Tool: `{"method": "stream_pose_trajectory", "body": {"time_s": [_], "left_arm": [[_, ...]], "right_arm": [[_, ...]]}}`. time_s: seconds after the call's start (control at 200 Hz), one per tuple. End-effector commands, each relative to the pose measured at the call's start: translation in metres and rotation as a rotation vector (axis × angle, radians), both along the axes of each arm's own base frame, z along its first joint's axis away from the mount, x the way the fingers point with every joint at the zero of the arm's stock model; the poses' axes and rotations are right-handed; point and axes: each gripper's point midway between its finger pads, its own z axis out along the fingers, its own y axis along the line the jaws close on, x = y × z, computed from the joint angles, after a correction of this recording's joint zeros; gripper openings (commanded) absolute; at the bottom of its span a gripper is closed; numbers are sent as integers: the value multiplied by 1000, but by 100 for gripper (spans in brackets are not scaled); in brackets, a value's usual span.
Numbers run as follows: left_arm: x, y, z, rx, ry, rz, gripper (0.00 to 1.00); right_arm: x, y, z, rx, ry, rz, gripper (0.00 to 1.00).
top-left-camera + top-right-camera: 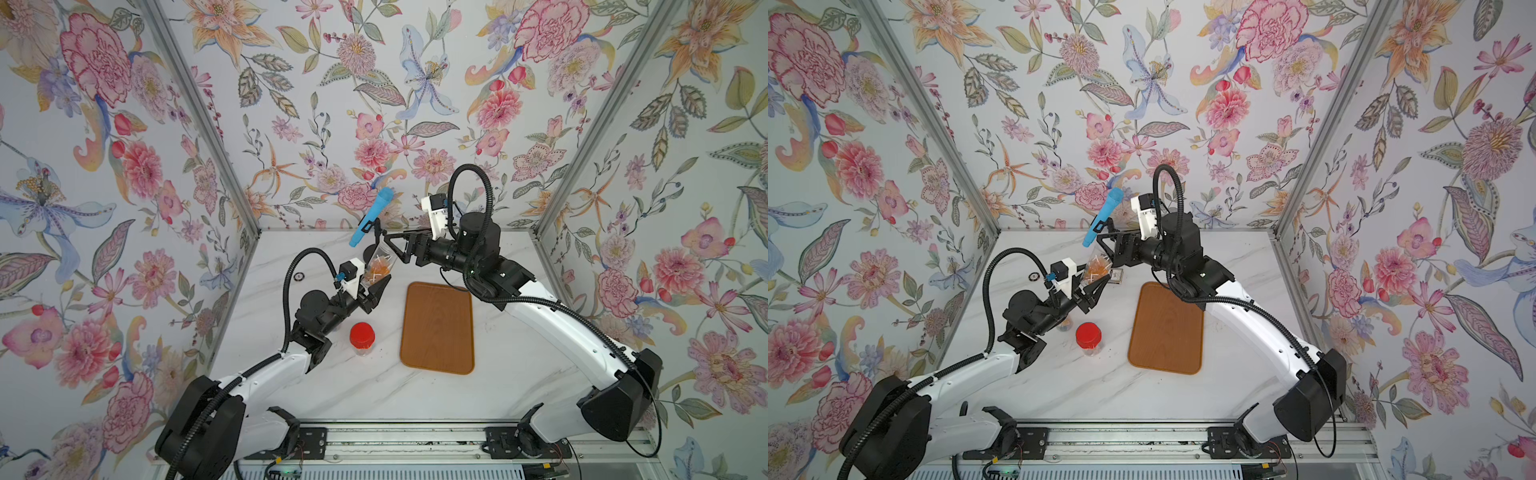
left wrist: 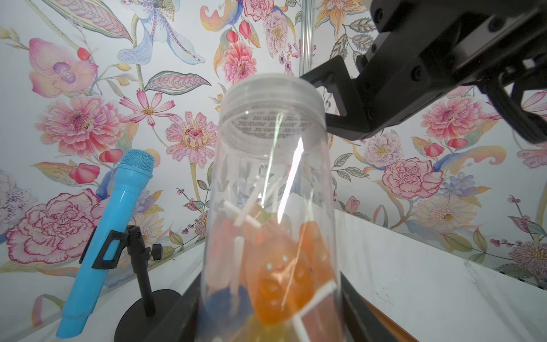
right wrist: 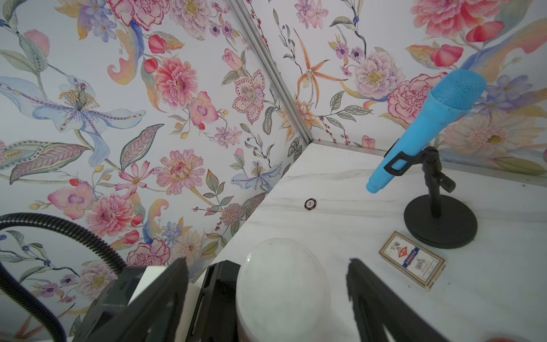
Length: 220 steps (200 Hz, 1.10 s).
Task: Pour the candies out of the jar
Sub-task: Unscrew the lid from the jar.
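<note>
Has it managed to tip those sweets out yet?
No. Done: the left gripper holds the clear jar. In hand: the right gripper has its jaws open around the cap, which seems still on. Left: uncapping, then pouring the candies, all inside, perhaps onto the wooden tray.

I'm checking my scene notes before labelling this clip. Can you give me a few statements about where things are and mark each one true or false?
1. The left gripper is shut on the clear jar holding the candies. True.
2. The candies lie on the brown tray. False: the tray is bare; they are inside the jar.
3. The right gripper has its jaws open. True.
4. The blue microphone lies flat on the table. False: it sits tilted in a black stand.
5. The red-lidded jar stands on the tray. False: it stands on the table beside it.
</note>
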Motion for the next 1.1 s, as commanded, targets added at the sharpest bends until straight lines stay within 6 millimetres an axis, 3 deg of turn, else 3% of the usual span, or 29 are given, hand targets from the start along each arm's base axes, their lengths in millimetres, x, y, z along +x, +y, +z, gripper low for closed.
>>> {"method": "stream_pose_trajectory", "body": {"time_s": [0.0,0.22,0.55,0.716,0.816,0.946,1.016,1.096], "left_arm": [[-2,9,17,2,-77,75,0],[-4,9,14,34,-83,95,0],[-7,8,15,39,-89,94,0],[-11,5,22,7,-93,62,0],[-17,-3,29,-10,-97,-17,0],[-35,-12,44,-73,-123,-203,0],[-45,-15,52,-110,-130,-304,0],[-53,-17,58,-145,-136,-393,0]], "right_arm": [[7,9,0,14,36,-5,82],[13,21,-7,4,52,-3,76],[14,23,-10,-1,48,-1,53],[9,25,-6,-1,21,44,48],[-4,30,5,40,-22,158,46],[-35,34,21,91,-114,393,44],[-58,34,25,98,-181,526,45],[-68,30,23,99,-179,588,40]]}}
